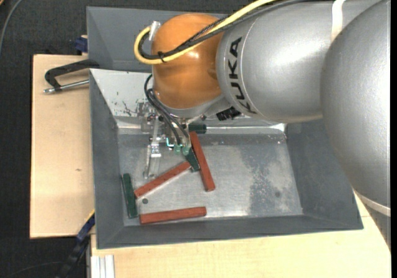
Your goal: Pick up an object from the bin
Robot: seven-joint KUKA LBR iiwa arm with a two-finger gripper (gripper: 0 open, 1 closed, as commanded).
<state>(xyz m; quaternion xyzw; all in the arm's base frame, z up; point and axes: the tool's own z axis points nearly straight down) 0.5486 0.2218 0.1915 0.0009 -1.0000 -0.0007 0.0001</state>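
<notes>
A slanted red-brown flat bar (162,180) lies on the floor of the grey metal bin (267,183), just below the gripper (154,154) as the camera view shows it. Its lower end points toward the bin's near left corner and its upper end rises to the right. The gripper's tip hangs close to the bar's left half. Whether they touch is unclear, and nothing can be seen held in the gripper. I cannot tell if the gripper is apart or together, since the wrist hides most of it.

Just right of the gripper, a steeper red-brown flat bar (205,171) runs down and to the right, and its middle meets the upper end of the slanted bar. A short dark green strip (196,157) lies along the steeper bar's left edge.

Further below the gripper, a level red-brown flat bar (172,214) rests near the bin's front wall. Below and left of the gripper, a dark green flat bar (129,195) stands nearly upright in the view, beside the left wall.

Above the gripper sit the rounded orange cover (183,62) and a yellow cable (248,8) looping over the silver arm (298,53).
</notes>
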